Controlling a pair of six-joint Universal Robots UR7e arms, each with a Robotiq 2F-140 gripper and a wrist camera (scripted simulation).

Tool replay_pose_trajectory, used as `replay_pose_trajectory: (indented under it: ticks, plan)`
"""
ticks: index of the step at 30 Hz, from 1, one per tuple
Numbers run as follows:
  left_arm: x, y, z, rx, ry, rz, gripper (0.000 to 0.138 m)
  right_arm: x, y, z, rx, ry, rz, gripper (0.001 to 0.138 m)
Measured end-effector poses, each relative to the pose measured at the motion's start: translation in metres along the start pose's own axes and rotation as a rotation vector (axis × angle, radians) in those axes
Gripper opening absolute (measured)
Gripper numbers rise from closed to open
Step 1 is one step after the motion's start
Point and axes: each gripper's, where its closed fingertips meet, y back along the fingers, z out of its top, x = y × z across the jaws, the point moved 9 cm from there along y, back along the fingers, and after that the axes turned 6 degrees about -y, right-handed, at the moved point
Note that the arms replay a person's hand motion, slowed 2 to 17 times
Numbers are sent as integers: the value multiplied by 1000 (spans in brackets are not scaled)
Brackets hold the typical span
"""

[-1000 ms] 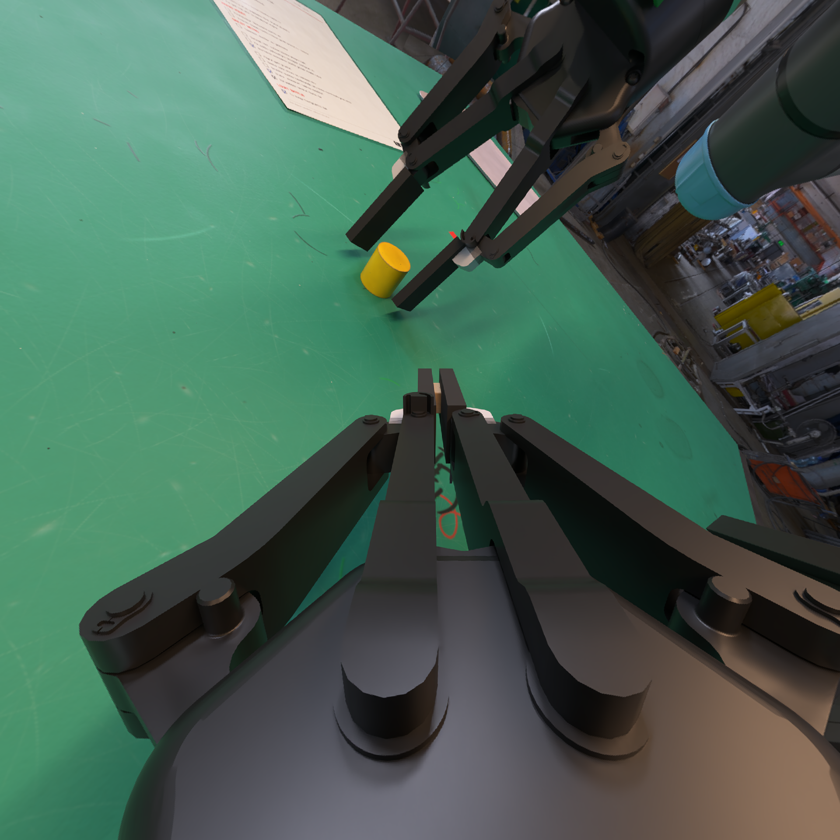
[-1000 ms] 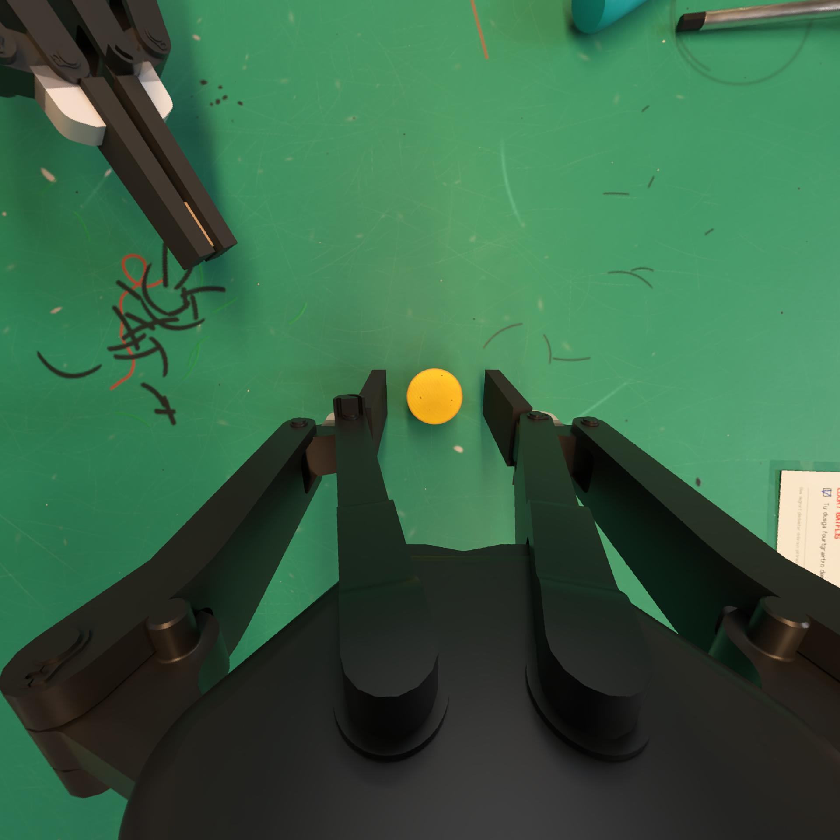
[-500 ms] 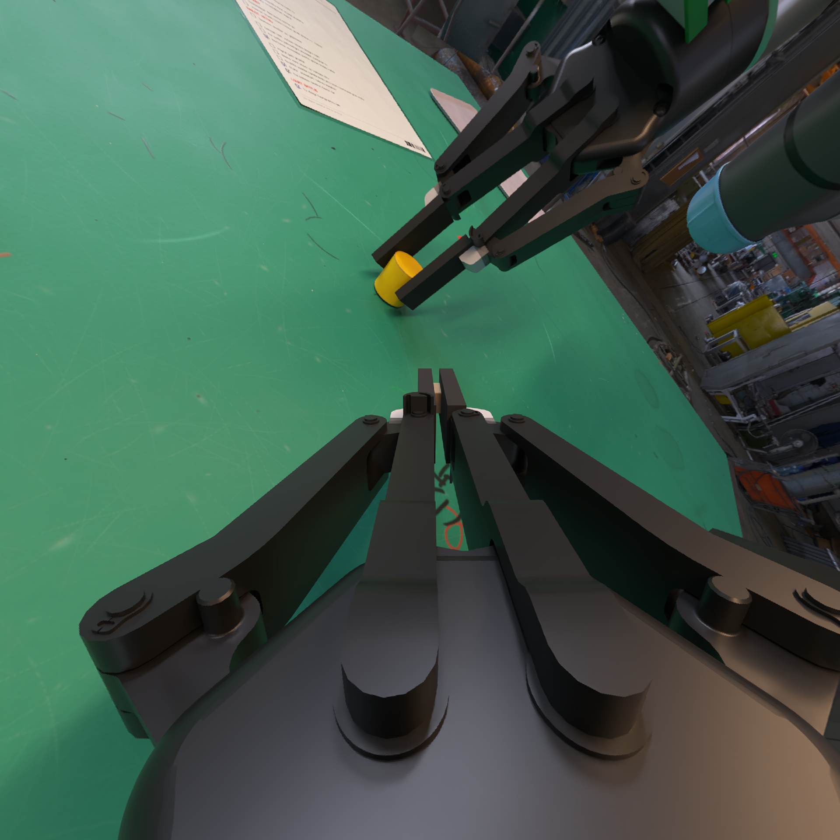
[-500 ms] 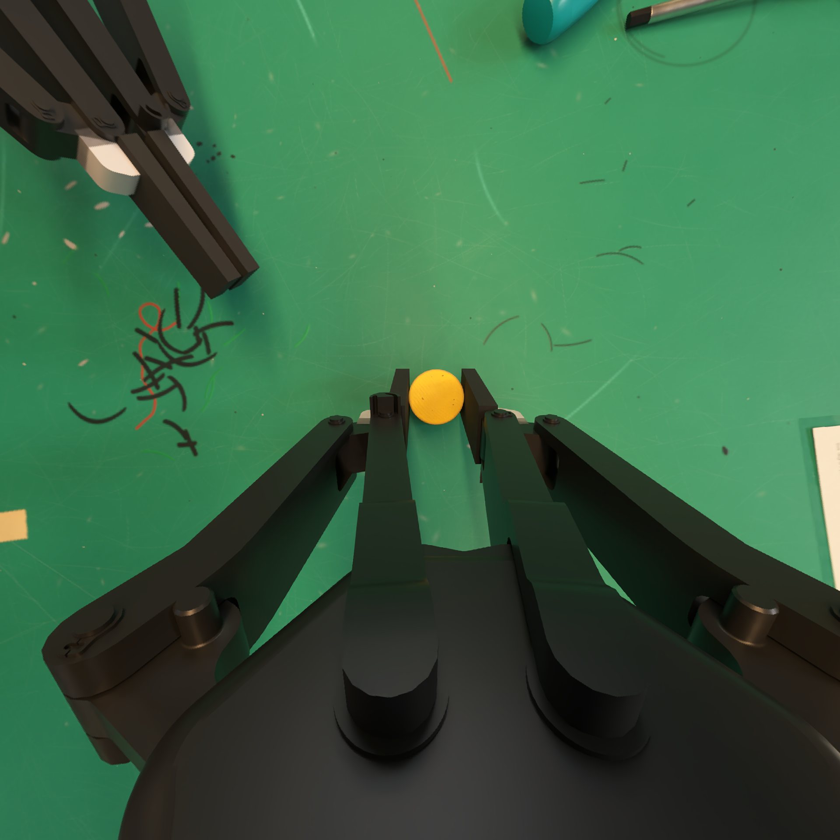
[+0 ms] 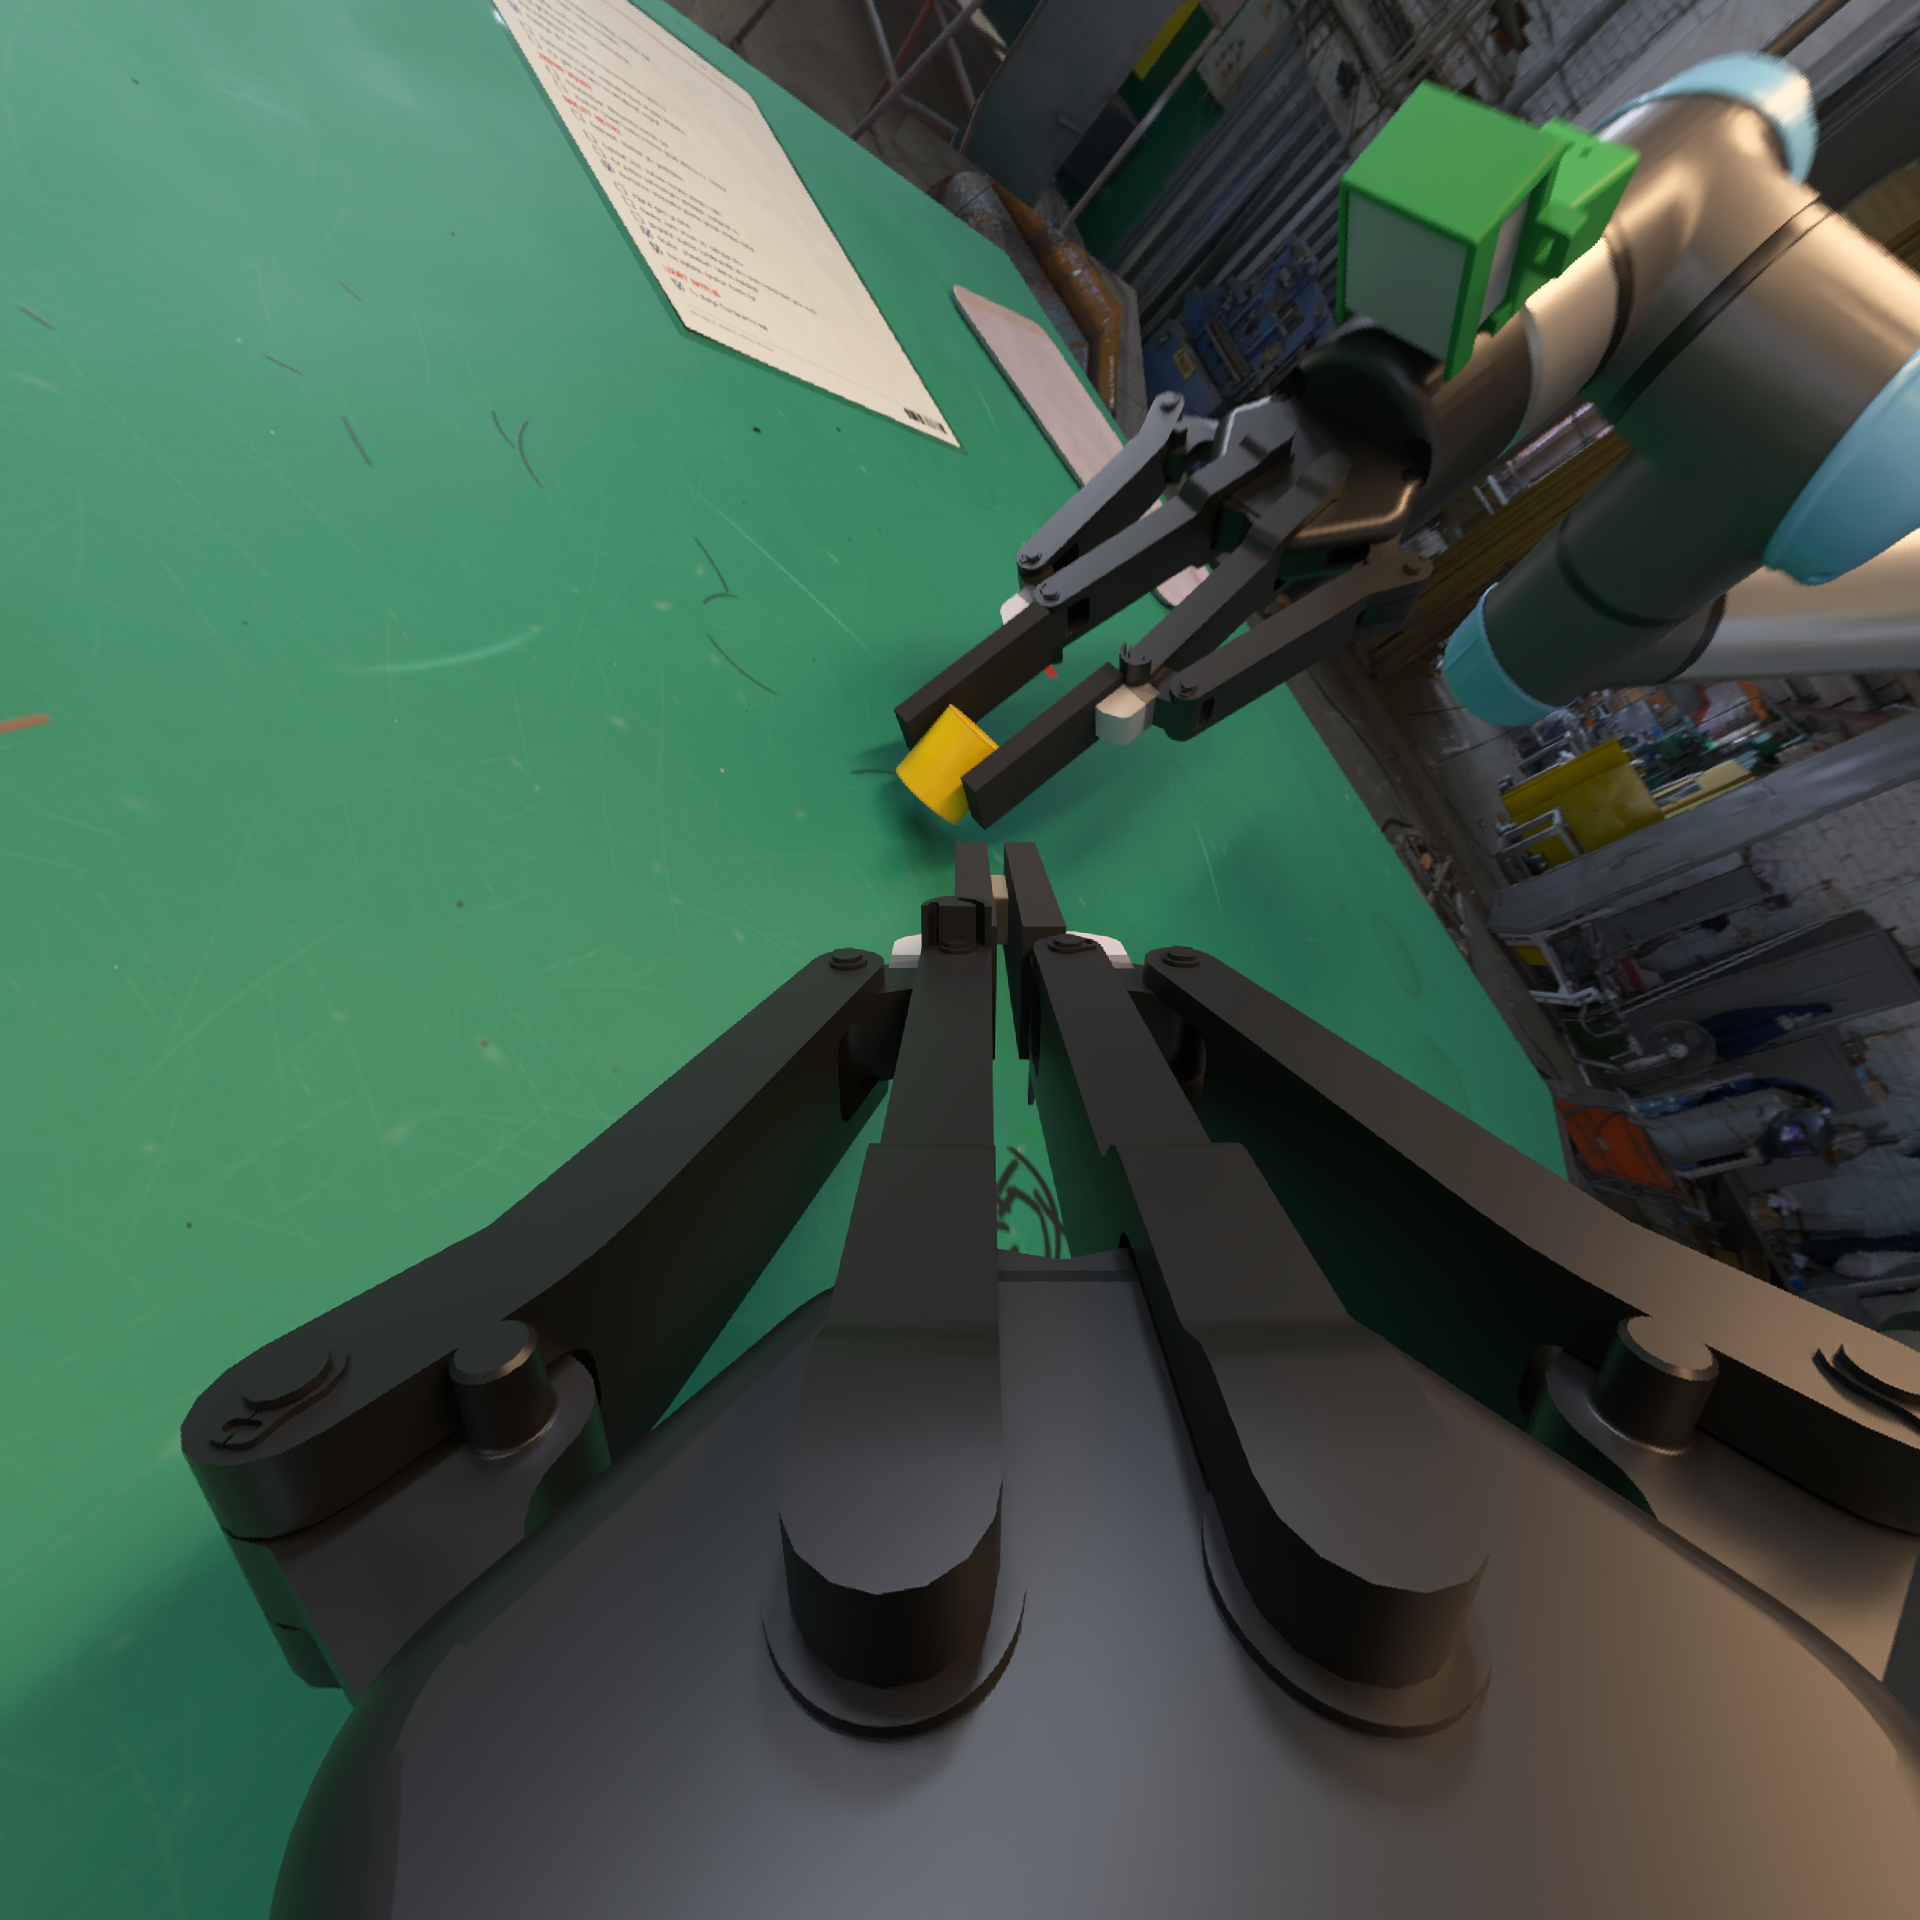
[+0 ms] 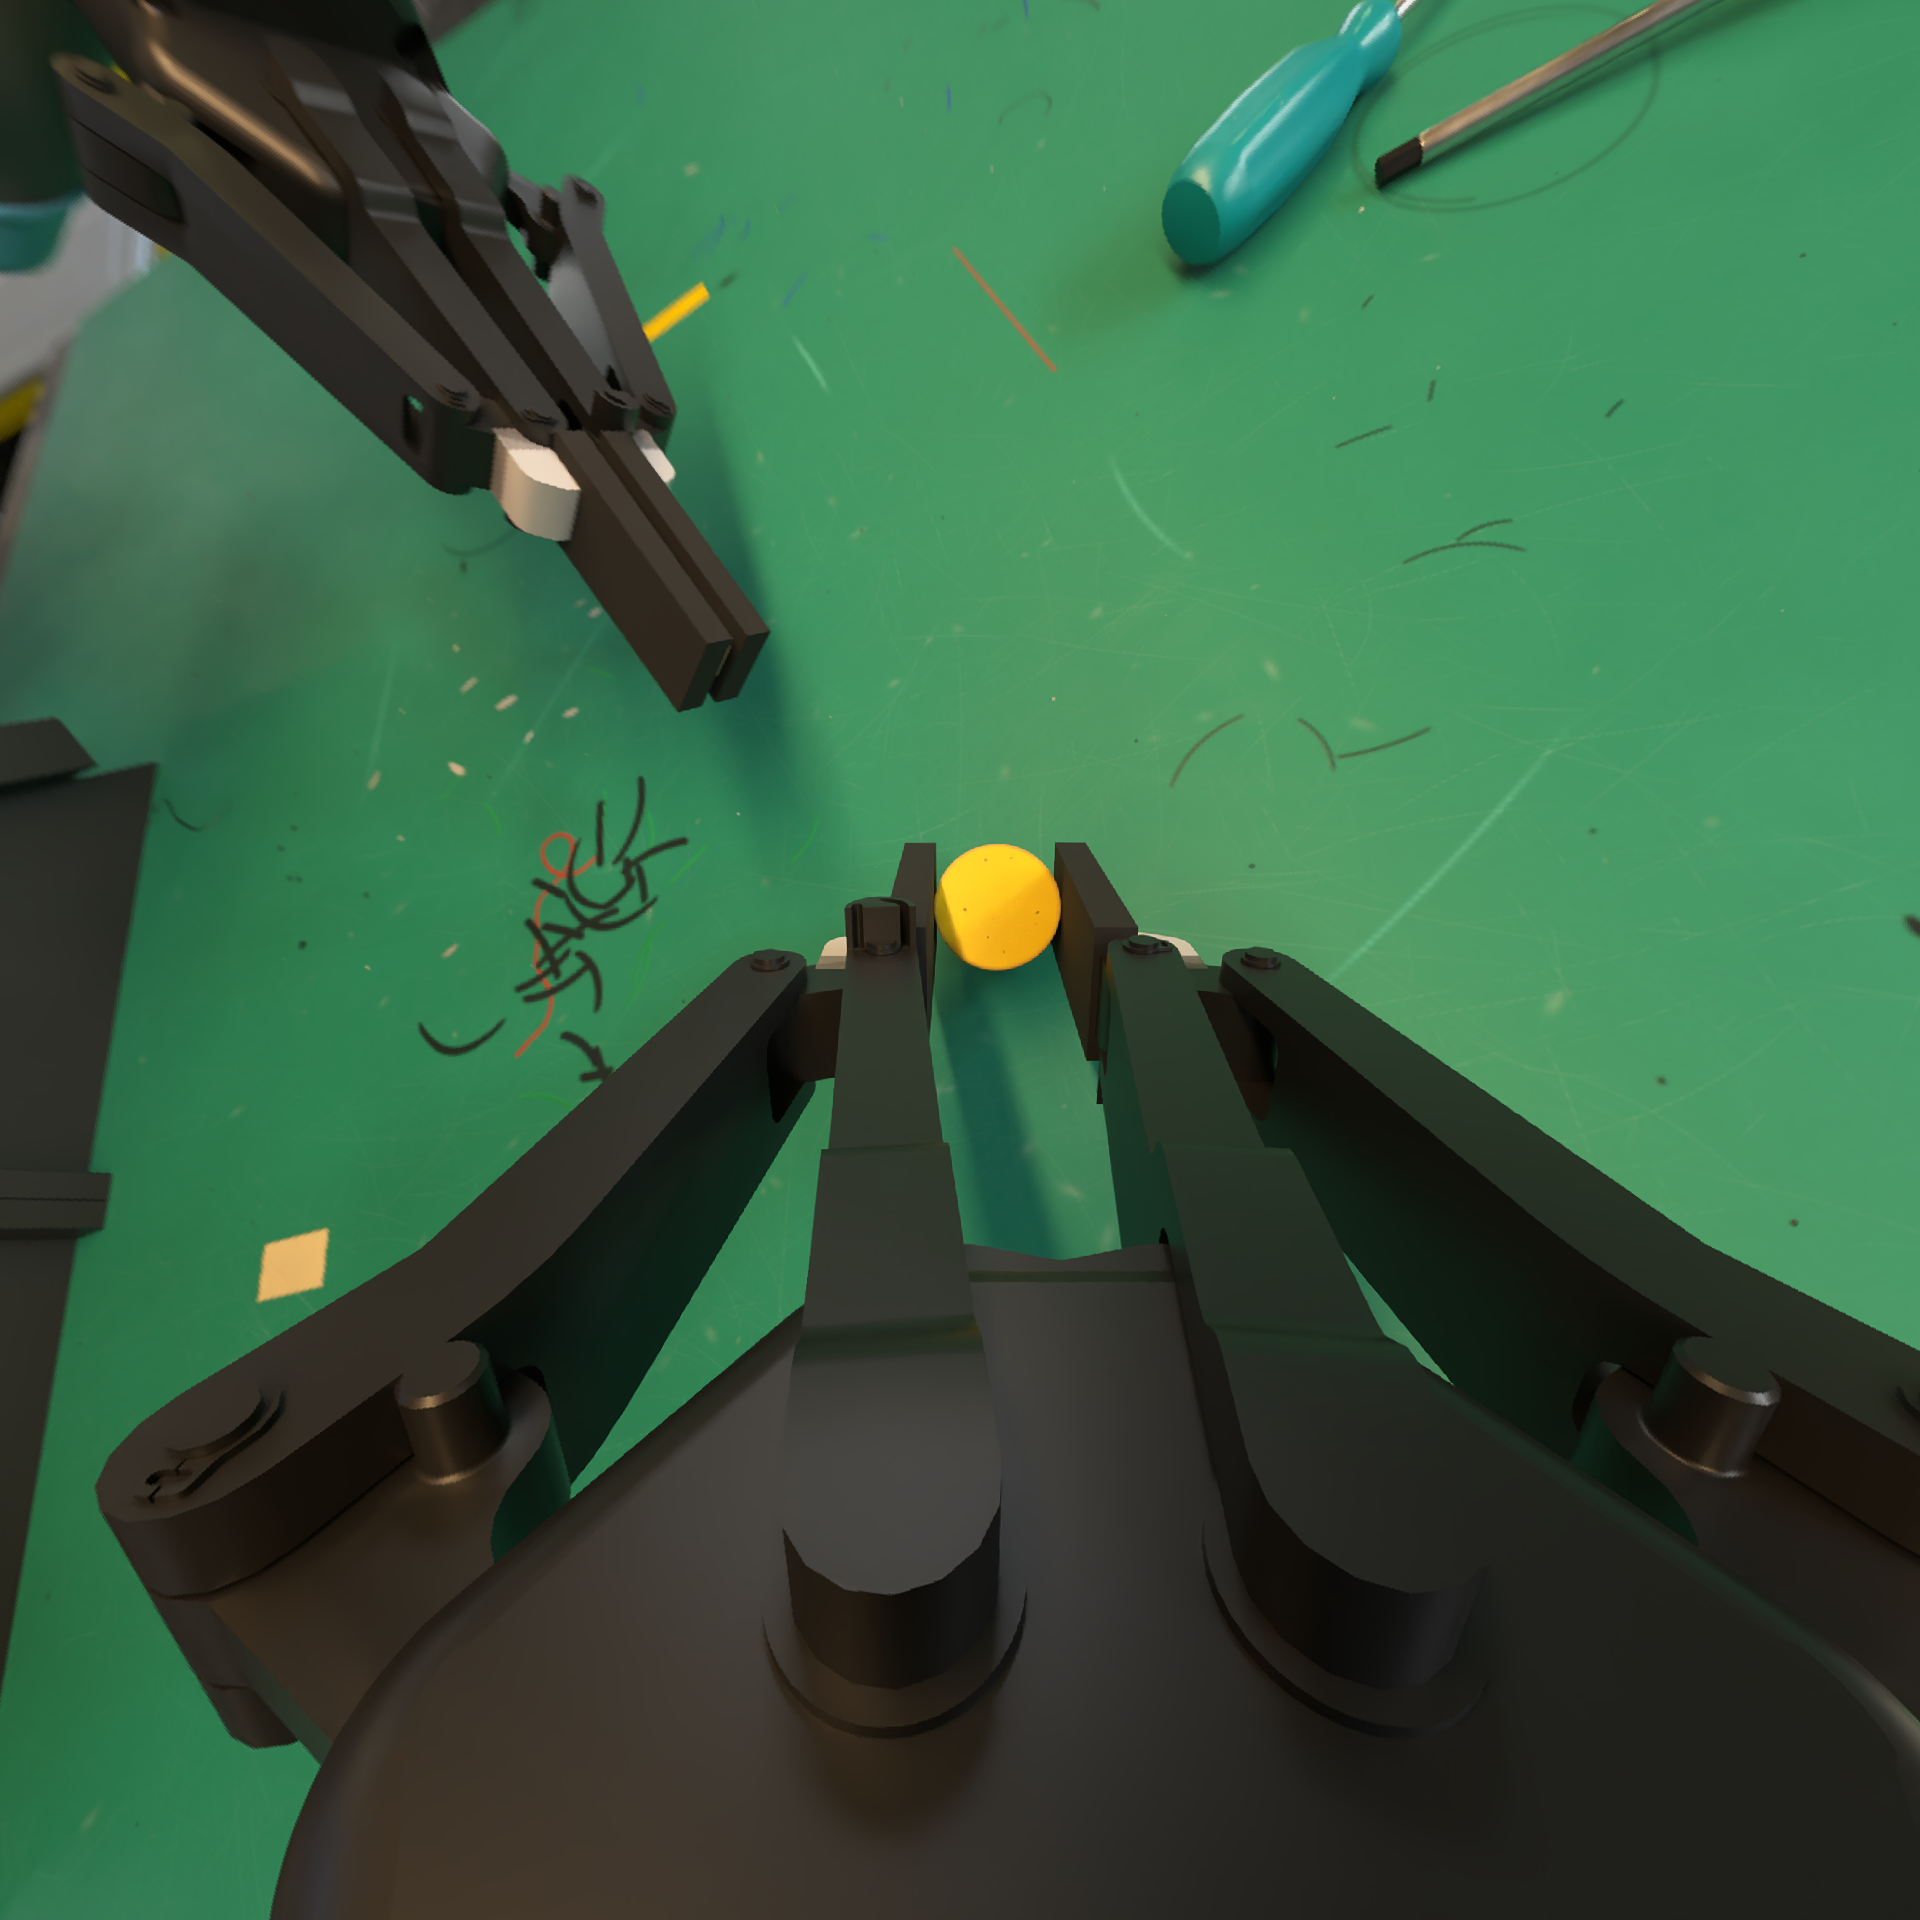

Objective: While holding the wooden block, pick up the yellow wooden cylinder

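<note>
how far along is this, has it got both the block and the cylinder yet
Done: the left gripper is shut on the wooden block. In hand: the right gripper is clamped on the yellow cylinder, which hangs tilted just above the mat. Left: raising it well clear.

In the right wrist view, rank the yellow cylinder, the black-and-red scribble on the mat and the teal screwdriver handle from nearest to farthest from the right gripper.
1. Yellow cylinder: clamped between the right gripper fingers.
2. Scribble: on the mat, left of the fingertips.
3. Teal screwdriver handle: far ahead, upper right.
</note>
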Motion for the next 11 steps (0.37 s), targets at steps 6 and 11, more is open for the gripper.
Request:
replay_pose_trajectory:
  ticks: [6,11]
  plan:
    - [6,-3,13,-38,28,-64,5,-4,11,-8,-135,-57,102,30]
    - [10,-8,21,-89,58,-159,5,-9,21,-14,-240,-113,185,30]
